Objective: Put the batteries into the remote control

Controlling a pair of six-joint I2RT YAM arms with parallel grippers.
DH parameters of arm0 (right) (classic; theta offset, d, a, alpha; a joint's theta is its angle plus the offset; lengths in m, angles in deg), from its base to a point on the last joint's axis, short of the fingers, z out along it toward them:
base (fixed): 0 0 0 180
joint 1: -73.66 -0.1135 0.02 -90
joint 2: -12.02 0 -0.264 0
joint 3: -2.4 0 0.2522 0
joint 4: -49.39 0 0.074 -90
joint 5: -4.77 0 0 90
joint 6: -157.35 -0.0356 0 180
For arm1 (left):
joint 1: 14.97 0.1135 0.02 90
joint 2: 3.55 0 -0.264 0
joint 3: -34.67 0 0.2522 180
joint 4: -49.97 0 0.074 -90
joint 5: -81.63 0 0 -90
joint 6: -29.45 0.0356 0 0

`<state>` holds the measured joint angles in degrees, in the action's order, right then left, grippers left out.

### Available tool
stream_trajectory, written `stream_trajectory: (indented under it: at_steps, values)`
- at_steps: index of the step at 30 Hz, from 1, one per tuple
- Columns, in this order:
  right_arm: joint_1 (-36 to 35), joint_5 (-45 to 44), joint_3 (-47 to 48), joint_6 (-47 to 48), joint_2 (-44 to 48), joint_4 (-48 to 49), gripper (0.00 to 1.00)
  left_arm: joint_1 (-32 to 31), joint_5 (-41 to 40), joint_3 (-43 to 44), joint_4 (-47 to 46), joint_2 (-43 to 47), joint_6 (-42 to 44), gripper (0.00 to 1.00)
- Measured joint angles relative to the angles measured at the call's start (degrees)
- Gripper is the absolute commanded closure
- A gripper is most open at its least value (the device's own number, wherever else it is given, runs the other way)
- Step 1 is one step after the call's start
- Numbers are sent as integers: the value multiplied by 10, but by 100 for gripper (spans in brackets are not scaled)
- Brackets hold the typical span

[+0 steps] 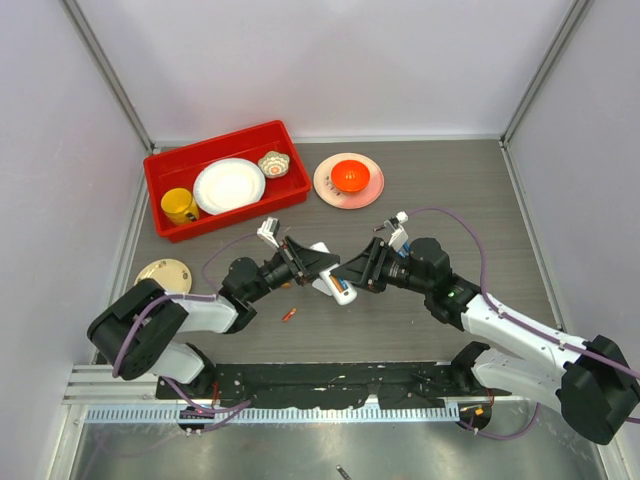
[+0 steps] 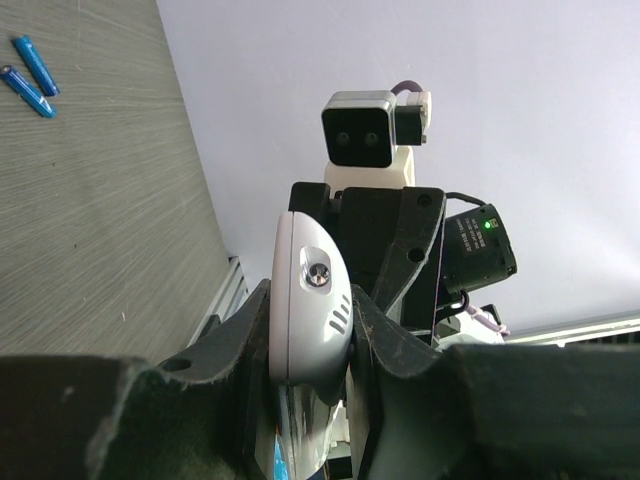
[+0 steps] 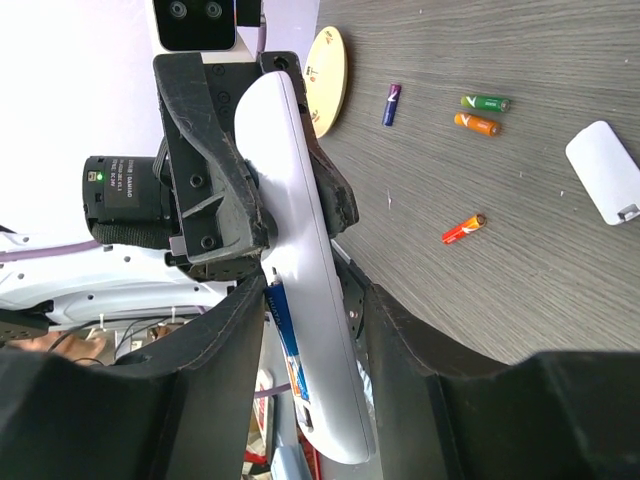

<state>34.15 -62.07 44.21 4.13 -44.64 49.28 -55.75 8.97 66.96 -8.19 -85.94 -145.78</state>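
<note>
The loading step is in hand: the remote control (image 3: pixel 300 230) is held above the table (image 3: pixel 520 300) between the two arms. The left end effector (image 2: pixel 310 335) is clamped narrow on one end of it. The right end effector (image 3: pixel 312 300) straddles the other end at middling width, its jaws close beside the casing and beside a blue battery (image 3: pixel 284 325) lying along its back; whether they press on it I cannot tell. Next, I judge, that cell needs seating squarely in the recess, beside the orange battery already there
</note>
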Motion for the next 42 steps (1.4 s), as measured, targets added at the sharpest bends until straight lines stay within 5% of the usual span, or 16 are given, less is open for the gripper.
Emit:
stream_trajectory:
  at_steps: [19,25,34,42]
  values:
    - [3,16,-16,-4,-4,43,63,-1,-16,0,12,16,9,100]
    - [3,19,-16,-6,-6,43,40,-1,-17,0,9,16,11,100]
    - [3,39,5,16,-11,11,42,0,-27,0,-6,16,13,100]
    - [3,38,32,80,3,-64,30,5,-28,-5,-12,16,18,100]
